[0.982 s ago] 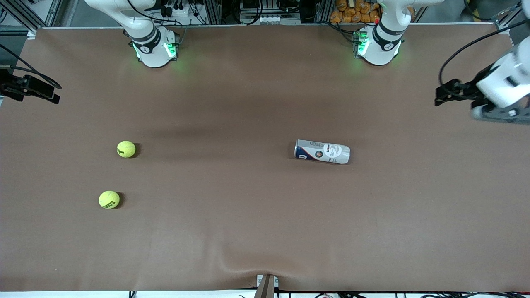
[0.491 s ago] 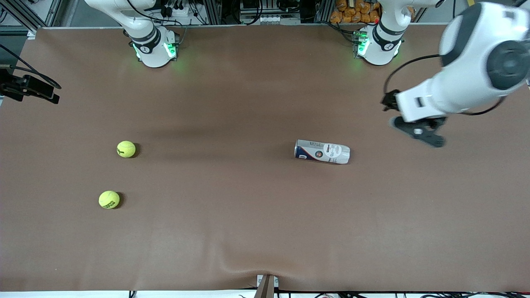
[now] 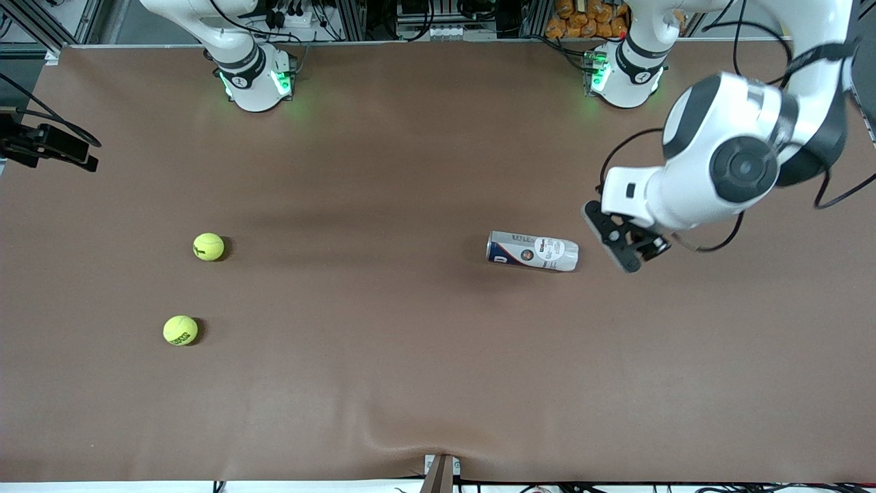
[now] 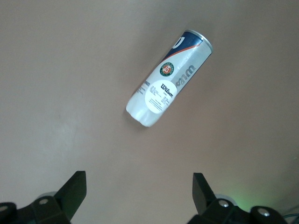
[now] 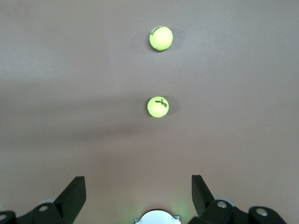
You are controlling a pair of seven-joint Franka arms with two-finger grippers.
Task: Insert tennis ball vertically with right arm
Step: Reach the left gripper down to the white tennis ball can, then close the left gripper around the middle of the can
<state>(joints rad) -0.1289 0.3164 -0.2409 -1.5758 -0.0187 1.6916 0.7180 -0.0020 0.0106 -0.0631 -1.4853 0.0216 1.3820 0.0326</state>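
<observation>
Two yellow tennis balls lie on the brown table toward the right arm's end, one (image 3: 209, 246) farther from the front camera than the other (image 3: 180, 330). In the right wrist view they show as one ball (image 5: 158, 106) and another (image 5: 160, 38). My right gripper (image 5: 138, 196) is open and empty, high over the table near its own base, and the arm waits. A white Wilson ball can (image 3: 532, 251) lies on its side toward the left arm's end; it also shows in the left wrist view (image 4: 168, 86). My left gripper (image 3: 623, 243) is open and empty (image 4: 138, 196), over the table just beside the can's white end.
The right arm's base (image 3: 256, 82) and the left arm's base (image 3: 626, 75) stand at the table's back edge. A black piece with a cable (image 3: 48, 144) sticks in at the table edge at the right arm's end. A small bracket (image 3: 441, 472) sits at the front edge.
My left arm has swung in from the table edge at its end toward the can, with its gripper now beside it. The balls, the can and the right arm have not moved.
</observation>
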